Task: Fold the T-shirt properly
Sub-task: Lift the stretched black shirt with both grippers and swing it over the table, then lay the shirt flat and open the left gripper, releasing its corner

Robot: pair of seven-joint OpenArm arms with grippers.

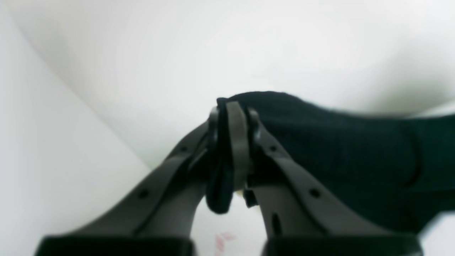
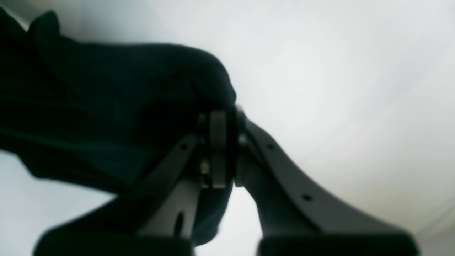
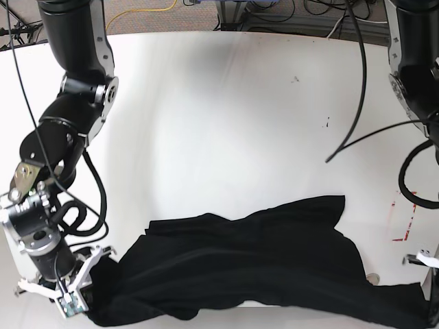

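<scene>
- Left wrist view: my left pincer [image 1: 233, 117] is pinched tight, tips nearly together, with a fold of the T-shirt [image 1: 355, 149] clamped between them. A strip of black cloth runs down between the fingers [image 1: 291, 170] and hangs in a small loop below the tips. The rest of the shirt spreads off to the right of the picture, over the white table [image 1: 142, 71]. Low in the frame there is a faint pink mark on the table, too blurred to read.
- Right wrist view: my right pincer [image 2: 222, 142] is closed as well, biting on an edge of the T-shirt [image 2: 106, 106]. The cloth bunches in a rounded hump just above the tips and drapes away to the left, dark against the table [image 2: 337, 89]. The picture is soft; no lettering shows.
- Base view: the T-shirt [image 3: 260, 264] is held up in the air above the near edge of the table [image 3: 240, 103], stretched between the two corners. My right pincer [image 3: 72, 291] sits at the cloth's end on the picture's left. On the picture's right the shirt runs to the frame corner; only a small white part of my left pincer [image 3: 425, 259] shows there. Red marks [image 3: 405, 219] on the table nearby, unreadable. Cables trail across the far side.
</scene>
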